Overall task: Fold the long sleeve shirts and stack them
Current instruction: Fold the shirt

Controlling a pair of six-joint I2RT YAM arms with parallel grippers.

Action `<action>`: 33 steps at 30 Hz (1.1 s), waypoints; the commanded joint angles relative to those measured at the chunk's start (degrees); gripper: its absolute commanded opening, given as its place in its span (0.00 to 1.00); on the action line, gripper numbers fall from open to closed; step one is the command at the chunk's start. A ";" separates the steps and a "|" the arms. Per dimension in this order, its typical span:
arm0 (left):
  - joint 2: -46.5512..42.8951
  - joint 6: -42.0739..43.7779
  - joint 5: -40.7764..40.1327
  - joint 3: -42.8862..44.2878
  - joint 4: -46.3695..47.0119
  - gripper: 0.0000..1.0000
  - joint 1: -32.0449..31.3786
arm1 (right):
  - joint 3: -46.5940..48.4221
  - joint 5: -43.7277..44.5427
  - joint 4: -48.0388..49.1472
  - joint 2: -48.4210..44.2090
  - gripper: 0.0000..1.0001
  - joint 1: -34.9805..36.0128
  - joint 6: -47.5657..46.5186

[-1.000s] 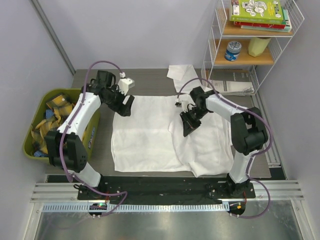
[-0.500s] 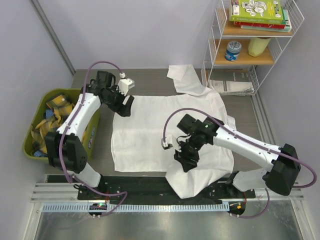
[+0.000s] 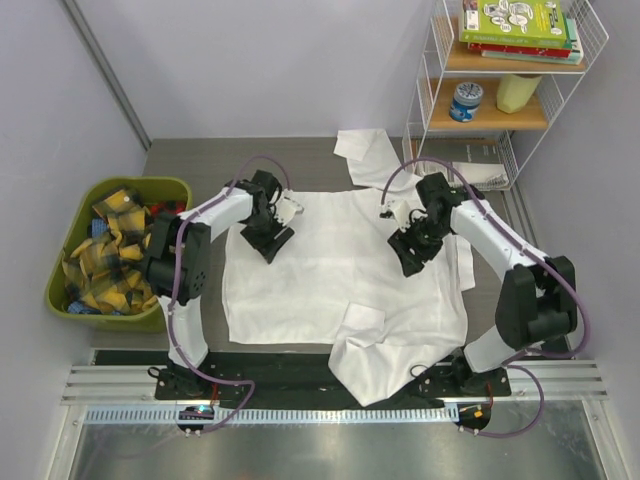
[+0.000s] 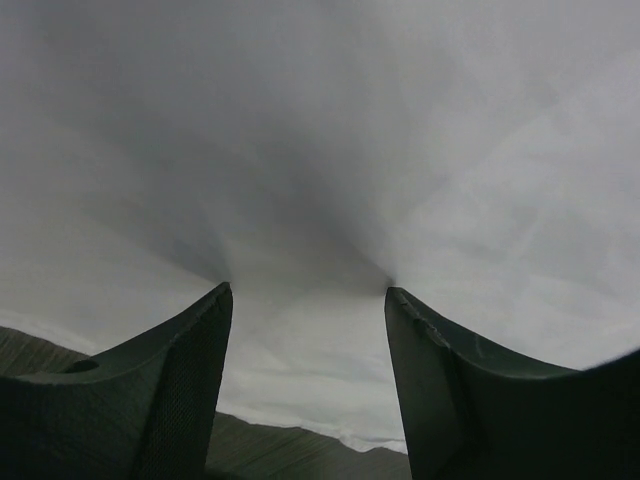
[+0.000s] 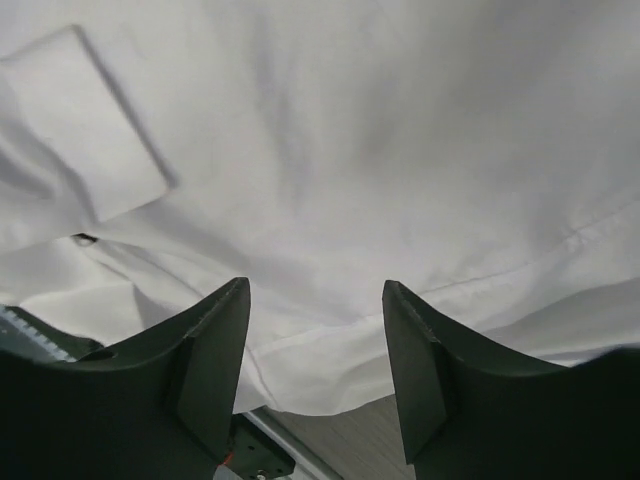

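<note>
One white long sleeve shirt [image 3: 330, 265] lies spread on the table. One sleeve [image 3: 365, 150] points to the back; the other is folded in, with its cuff [image 3: 364, 318] on the lower body. The folded sleeve's bend hangs over the front edge. My left gripper [image 3: 268, 240] is open, with its fingertips [image 4: 225, 292] pressed onto the cloth near the shirt's left edge [image 4: 308, 290]. My right gripper [image 3: 412, 255] hovers open over the shirt's right side [image 5: 315, 285], holding nothing. The cuff [image 5: 85, 120] shows ahead of it.
A green bin [image 3: 165, 185] holding yellow-and-black plaid cloths [image 3: 105, 250] stands at the left. A wire shelf [image 3: 505, 110] with books and a can is at the back right, with white papers [image 3: 470, 175] at its foot. A black rail [image 3: 300, 372] runs along the front.
My right gripper carried the sleeve down across the shirt, opened and drew back up to the right. The left arm swung in from the back left onto the shirt.
</note>
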 commanded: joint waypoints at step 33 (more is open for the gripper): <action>-17.72 4.15 13.14 1.69 7.53 0.86 11.08 | 13.60 4.82 19.67 6.72 0.58 -10.68 2.99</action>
